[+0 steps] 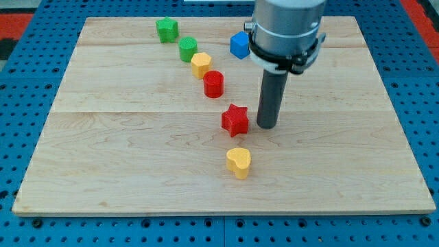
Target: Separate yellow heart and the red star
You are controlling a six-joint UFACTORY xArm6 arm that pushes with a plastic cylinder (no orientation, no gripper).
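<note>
Camera view shows the tip (267,126), a bare rod holding nothing, just right of the red star (234,119); yellow heart (239,162) lies below-left. Both look light, rigid, slidable; push the star's flank.

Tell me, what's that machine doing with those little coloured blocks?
A robot arm is pushing blocks around a wooden board with a dark rod. Its job is to separate the yellow heart and the red star. Right now my tip sits just to the view's right of the red star, with the yellow heart a little below the star. Other blocks line up diagonally toward the view's top left, untouched.
</note>
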